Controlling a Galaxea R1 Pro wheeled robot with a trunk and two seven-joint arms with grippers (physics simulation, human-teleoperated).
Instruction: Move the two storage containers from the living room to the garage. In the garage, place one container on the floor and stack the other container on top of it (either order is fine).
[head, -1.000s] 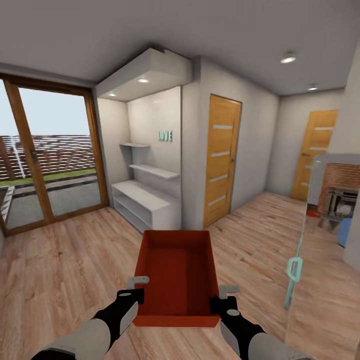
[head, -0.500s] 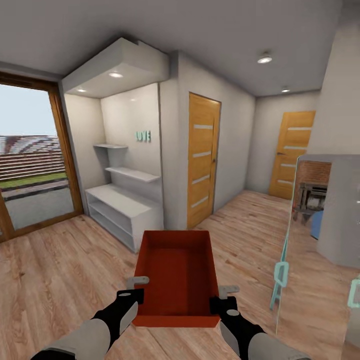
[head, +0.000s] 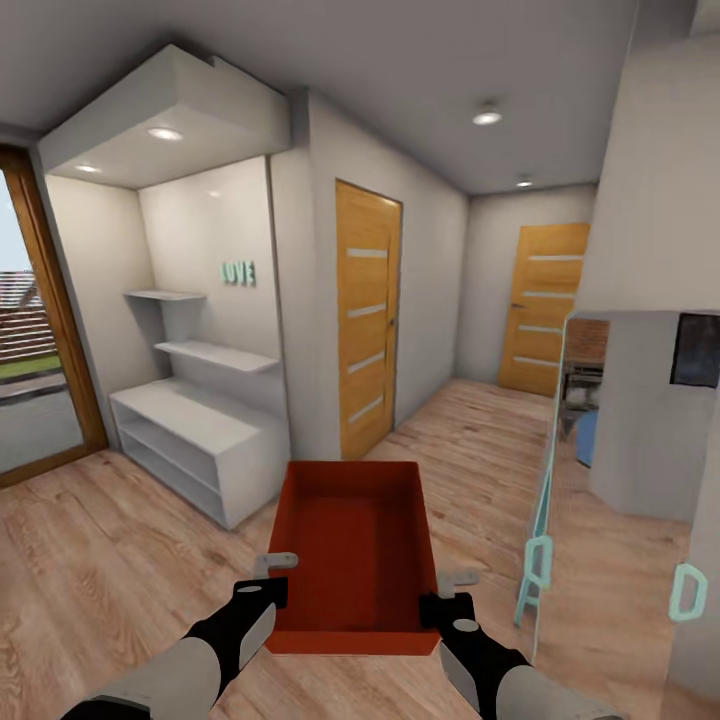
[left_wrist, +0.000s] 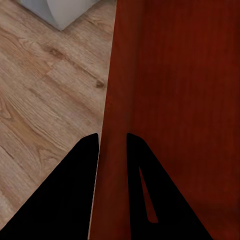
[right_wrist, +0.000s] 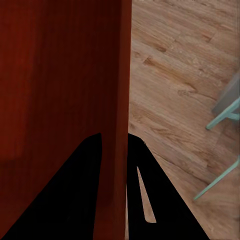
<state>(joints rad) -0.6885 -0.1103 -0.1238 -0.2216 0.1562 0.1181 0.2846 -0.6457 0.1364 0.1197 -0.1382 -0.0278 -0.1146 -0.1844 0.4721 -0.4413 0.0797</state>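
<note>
Left gripper (head: 262, 592): we're clamped on the left wall of the storage container (head: 355, 545); in the left wrist view one dark finger (left_wrist: 75, 190) sits outside the thin wall and one inside.
Right gripper (head: 447, 598): same grip on the right wall; in the right wrist view the wall edge runs between our two fingers (right_wrist: 75, 190).
Container position: carried between both arms, straight ahead of us, above the wood plank floor (head: 110, 570), long axis pointing away.
Container look: orange-red, rectangular, open top, plain thin walls, nothing inside, inner floor darker than the rim.
Near right: mirrored or glass panel edge with pale teal handles (head: 536, 560), just beside the container's right side; a second teal handle (head: 688, 592) sits further right.
Mid left: white low shelving unit (head: 195, 445) in an alcove, two wall shelves above it, teal letters (head: 238, 272) on the alcove wall.
Mid centre: light wooden door (head: 366, 315) with four frosted strips, closed.
Far: second matching door (head: 542, 305) at the corridor end.
Far left: wood-framed glazed opening (head: 40, 330) with outdoor view.
Ceiling: recessed round lights (head: 487, 117).
</note>
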